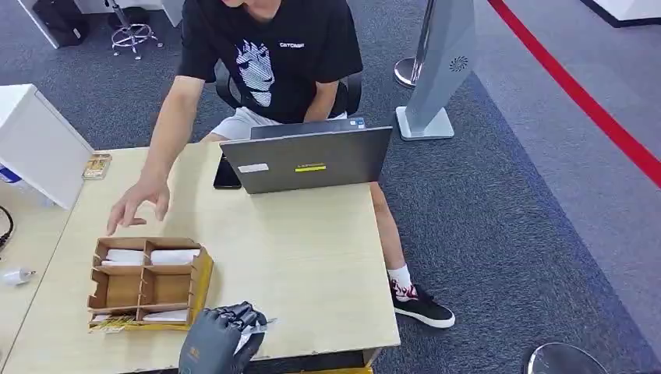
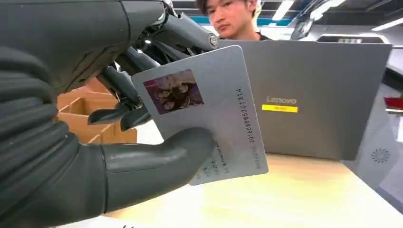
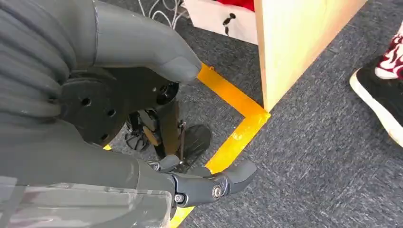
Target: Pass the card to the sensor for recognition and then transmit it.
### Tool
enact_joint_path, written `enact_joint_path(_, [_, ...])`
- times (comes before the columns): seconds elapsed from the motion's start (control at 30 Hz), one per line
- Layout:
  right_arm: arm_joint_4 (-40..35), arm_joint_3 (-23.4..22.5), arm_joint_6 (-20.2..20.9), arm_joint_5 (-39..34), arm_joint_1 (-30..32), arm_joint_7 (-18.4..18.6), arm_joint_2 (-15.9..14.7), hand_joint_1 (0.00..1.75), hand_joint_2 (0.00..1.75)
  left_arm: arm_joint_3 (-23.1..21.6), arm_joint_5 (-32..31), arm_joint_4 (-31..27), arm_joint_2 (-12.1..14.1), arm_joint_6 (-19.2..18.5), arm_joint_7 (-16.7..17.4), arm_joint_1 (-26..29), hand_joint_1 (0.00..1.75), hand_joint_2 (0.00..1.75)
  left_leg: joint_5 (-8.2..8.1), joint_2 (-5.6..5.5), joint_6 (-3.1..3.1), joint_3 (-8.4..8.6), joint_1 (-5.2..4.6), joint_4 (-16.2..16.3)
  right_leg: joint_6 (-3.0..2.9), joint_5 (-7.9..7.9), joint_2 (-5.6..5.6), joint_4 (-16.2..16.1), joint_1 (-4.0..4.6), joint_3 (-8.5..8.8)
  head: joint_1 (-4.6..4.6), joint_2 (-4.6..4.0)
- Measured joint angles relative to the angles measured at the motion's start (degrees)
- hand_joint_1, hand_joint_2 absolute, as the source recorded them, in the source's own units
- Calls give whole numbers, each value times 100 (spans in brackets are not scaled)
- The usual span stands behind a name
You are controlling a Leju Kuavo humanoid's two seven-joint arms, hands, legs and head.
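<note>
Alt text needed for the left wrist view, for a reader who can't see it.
The robot's left hand pinches a grey ID card, printed with a small photo and a number, between its thumb and dark fingers. Behind stand an open grey laptop, a seated person and a cardboard divider box on the wooden table.

On your desk [image 1: 312, 257]: divided box [image 1: 148, 284] at 9 o'clock, laptop [image 1: 316, 160] at 12, phone [image 1: 227, 175] touching its left side. Left hand [image 1: 218, 339] with card [image 2: 209, 111] at 6, just right of box. Person's hand [image 1: 139, 204] behind box.
</note>
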Motion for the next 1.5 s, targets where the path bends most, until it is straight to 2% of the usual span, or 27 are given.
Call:
enact_joint_path(0.1, [-57, -63, 0, 70, 12, 44, 15, 0, 175, 0, -52, -11, 70, 15, 198, 24, 175, 175, 0, -2, 0, -1, 0, 0, 0, 0, -2, 0, 0, 0, 0, 0])
enact_joint_path(0.27, [-125, -149, 37, 216, 25, 109, 24, 0, 175, 4, -582, 55, 87, 170, 651, 28, 175, 175, 0, -2, 0, -1, 0, 0, 0, 0, -1, 0, 0, 0, 0, 0])
enact_joint_path(0.6, [-146, -256, 52, 407, 36, 175, 35, 0, 175, 31, -826, 626, 59, 135, 1088, -10, 175, 175, 0, -1, 0, 0, 0, 0, 0, 0, -1, 0, 0, 0, 0, 0])
enact_joint_path(0.67, [-146, -260, 52, 417, 37, 205, 39, 0, 175, 61, -883, 884, 20, 135, 1145, -27, 175, 175, 0, -1, 0, 0, 0, 0, 0, 0, -1, 0, 0, 0, 0, 0])
enact_joint_path(0.87, [-151, -280, 55, 509, 41, 225, 46, 0, 175, 72, -907, 1145, -37, 116, 1204, -65, 175, 175, 0, -3, 0, -1, 0, 0, 0, 0, -3, 0, 0, 0, 2, 0])
enact_joint_path(1.5, [-227, -380, 57, 597, 57, 280, 66, 0, 175, 74, -951, 1268, -61, 151, 1344, -96, 175, 175, 0, -3, 0, 3, 0, 0, 0, 0, -3, 0, 0, 4, 2, 0])
